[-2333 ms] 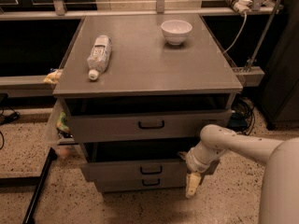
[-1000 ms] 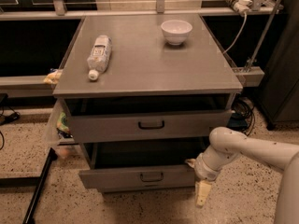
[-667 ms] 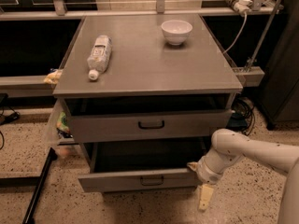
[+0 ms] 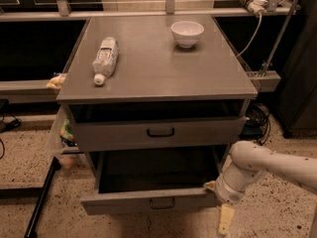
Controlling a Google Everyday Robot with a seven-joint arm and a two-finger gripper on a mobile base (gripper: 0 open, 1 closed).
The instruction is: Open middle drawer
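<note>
The grey metal cabinet [image 4: 158, 78] has its middle drawer [image 4: 124, 201] pulled well out toward me, its dark inside showing. The drawer's small black bar handle [image 4: 162, 203] sits at the middle of its front. My gripper [image 4: 218, 202] is at the right end of that drawer front, on the end of the white arm [image 4: 267, 165] that comes in from the right. The top drawer [image 4: 114, 133], with its own black handle [image 4: 160, 132], stands slightly out. The lowest drawer is hidden under the pulled-out middle one.
A plastic bottle [image 4: 105, 58] lies on the cabinet top at the left and a white bowl [image 4: 187, 32] stands at the back right. Cables [image 4: 255, 119] hang right of the cabinet. A black pole [image 4: 42, 197] slants across the floor at left.
The middle drawer has slid out toward me, from nearly shut to well open. My gripper has moved toward me along with its right end.
</note>
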